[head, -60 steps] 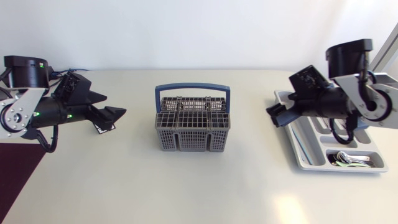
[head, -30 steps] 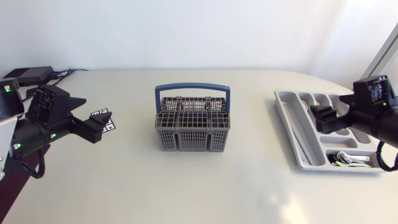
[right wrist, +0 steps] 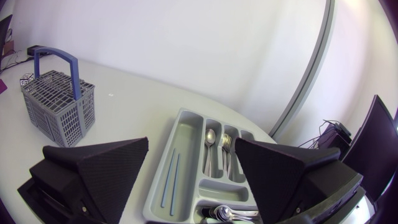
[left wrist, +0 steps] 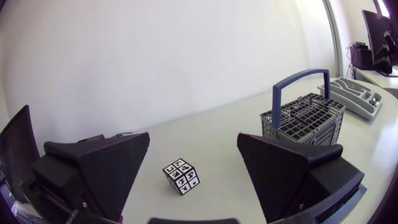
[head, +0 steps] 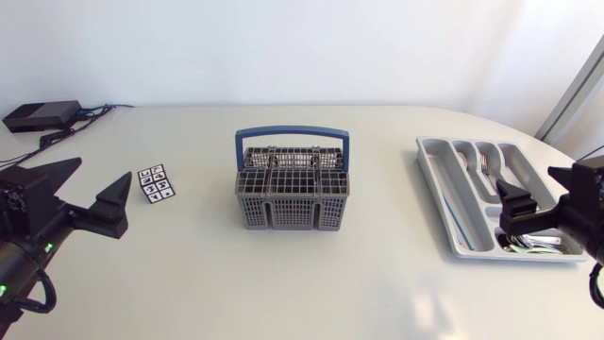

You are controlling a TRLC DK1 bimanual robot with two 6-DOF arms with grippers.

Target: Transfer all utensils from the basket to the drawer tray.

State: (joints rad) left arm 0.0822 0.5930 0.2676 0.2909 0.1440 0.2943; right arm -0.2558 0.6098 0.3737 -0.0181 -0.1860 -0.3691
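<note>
Grey basket (head: 291, 210): it stood in the middle of the table (head: 189, 274), blue handle (head: 292, 134) upright, well apart from both arms. Nothing poked above its grid top, so I judged it emptied.
Drawer tray (head: 436, 194): it lay on my right side of the table, slots running away from me, so handles could drop in lengthwise.
Utensils: a spoon (right wrist: 211, 137) and a fork (right wrist: 225, 143) lay side by side in neighbouring slots. Two thin rods (right wrist: 171, 180) lay in the long outer slot, and a cutlery heap (head: 533, 244) filled the cross compartment nearest my right arm.
Left pincer (left wrist: 194, 135): released, its wedge fingers spread wide with nothing between them. It hung over my left side of the table with the marker cube (left wrist: 181, 177) just ahead. I judged it held there to leave the basket free.
Right pincer (right wrist: 191, 142): released and empty too. It hung above the tray's near end, which suits dropping pieces in.
Head view only: it gave the straight look down through the basket's grid. It also showed the heap in the cross compartment plainly and how far apart the two arms were.
Right wrist view: it told spoon from fork more plainly than the head view, which showed them smaller.
Left wrist view only: it showed the basket's mesh side, with nothing visible through it, and the tray far beyond.
Progress: I judged the transfer done or nearly so, though the basket's depths were not fully visible.
</note>
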